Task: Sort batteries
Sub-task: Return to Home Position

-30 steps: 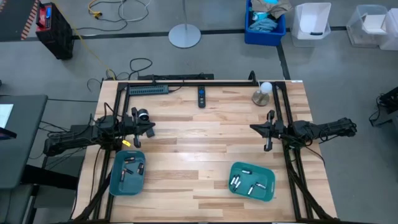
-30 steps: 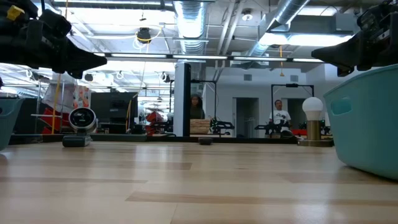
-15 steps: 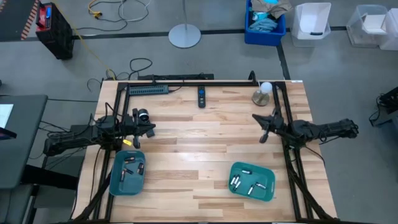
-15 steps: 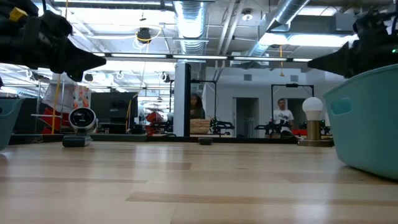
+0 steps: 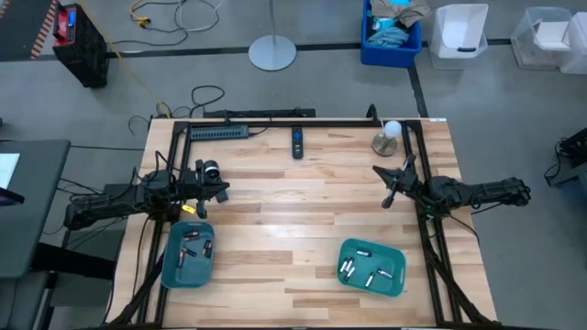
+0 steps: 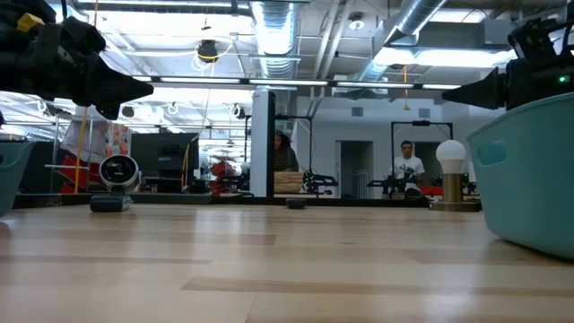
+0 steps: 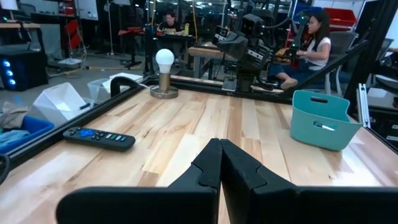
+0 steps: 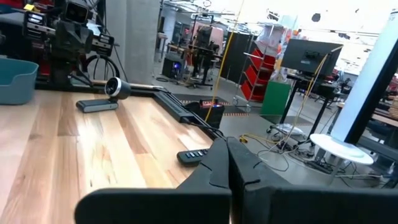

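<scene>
Two teal trays stand near the table's front edge: a left tray point(image 5: 188, 254) and a right tray point(image 5: 371, 266). Each holds several small batteries point(image 5: 192, 246) point(image 5: 367, 273) lying on its floor, dark with coppery ends in the left tray and silvery in the right. My left gripper point(image 5: 226, 192) hovers level above the table just beyond the left tray, shut and holding nothing point(image 7: 219, 144). My right gripper point(image 5: 379, 173) hovers level at the right side, beyond the right tray. It is shut and holds nothing point(image 8: 226, 142), and it points slantwise toward the far left.
Along the far edge are a black remote point(image 5: 297, 142), a bulb lamp on a round base point(image 5: 387, 137), a power strip point(image 5: 218, 132) and a small webcam point(image 5: 210, 170). Bare wood lies between the arms. People sit in the room behind the table point(image 6: 406, 166).
My right gripper has swung at the wrist from pointing toward the table's left edge to pointing toward the far left, and it has rolled somewhat. It has stayed shut and in place above the table. The trays and batteries have not moved.
</scene>
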